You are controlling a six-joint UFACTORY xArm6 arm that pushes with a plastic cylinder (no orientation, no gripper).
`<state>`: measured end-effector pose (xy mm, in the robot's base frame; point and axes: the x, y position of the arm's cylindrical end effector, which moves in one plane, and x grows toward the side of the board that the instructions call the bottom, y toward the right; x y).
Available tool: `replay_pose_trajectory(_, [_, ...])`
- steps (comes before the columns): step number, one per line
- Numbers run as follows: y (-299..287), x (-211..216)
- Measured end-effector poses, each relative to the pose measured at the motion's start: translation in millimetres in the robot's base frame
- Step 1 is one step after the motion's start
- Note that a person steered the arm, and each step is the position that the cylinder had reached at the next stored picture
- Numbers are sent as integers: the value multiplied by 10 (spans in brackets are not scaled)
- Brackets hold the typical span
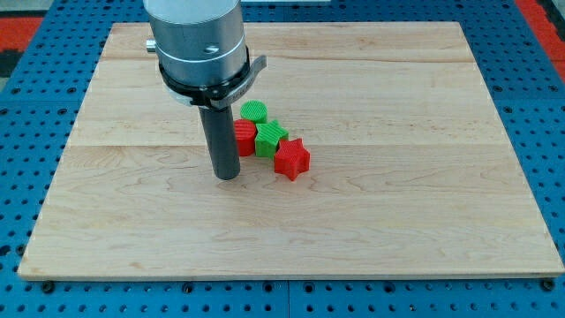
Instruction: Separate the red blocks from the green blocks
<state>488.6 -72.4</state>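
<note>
Four small blocks lie bunched near the board's middle. A green round block (pixel 254 111) is at the top of the bunch. Below it a red block (pixel 244 138) touches a green star-like block (pixel 271 137) on its right. A red star block (pixel 292 159) lies at the lower right, touching the green star-like block. My tip (pixel 228 176) rests on the board just left of and below the red block, close to or touching its left side. The rod hides part of that red block.
The wooden board (pixel 397 230) lies on a blue perforated table (pixel 547 132). The arm's large grey cylinder (pixel 196 40) hangs over the board's upper left part and hides the board behind it.
</note>
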Motion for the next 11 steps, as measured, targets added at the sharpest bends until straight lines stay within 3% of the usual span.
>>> replay_pose_trajectory(3, [-71,0])
replay_pose_trajectory(5, [-203,-593])
replay_pose_trajectory(6, [84,-655])
replay_pose_trajectory(8, [601,-175])
replay_pose_trajectory(11, [1577,-20])
